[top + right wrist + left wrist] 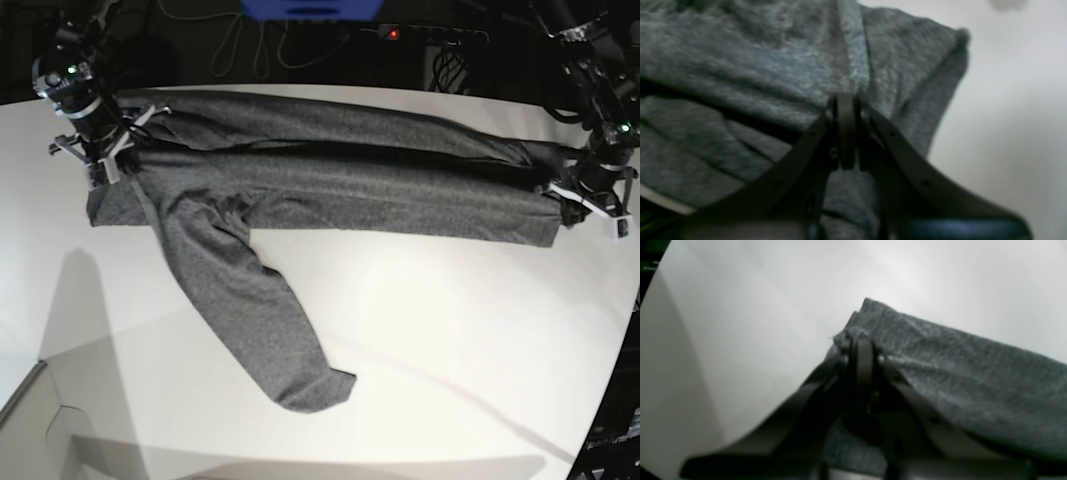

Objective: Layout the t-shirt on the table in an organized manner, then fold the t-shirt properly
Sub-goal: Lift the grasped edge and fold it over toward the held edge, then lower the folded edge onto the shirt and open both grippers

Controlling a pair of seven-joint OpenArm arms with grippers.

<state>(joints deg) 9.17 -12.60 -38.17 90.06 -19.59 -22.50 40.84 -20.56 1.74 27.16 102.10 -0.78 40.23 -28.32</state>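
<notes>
Left claw (pixel 585 200): pinched tight on one end of the t-shirt (pixel 330 170).
Right claw (pixel 100 150): pinched tight on the other end of the t-shirt.
Surface (pixel 450 330): big and white, under both claws.
T-shirt: dark grey, stretched in a long band from one claw to the other.
Sleeve (pixel 265 330): lies flat near the right claw, pointing away from it.

I'm counting one t-shirt (pixel 330 185), one table (pixel 450 330), and two grippers: the right gripper (pixel 108 150) upper left, the left gripper (pixel 578 205) at right.
</notes>
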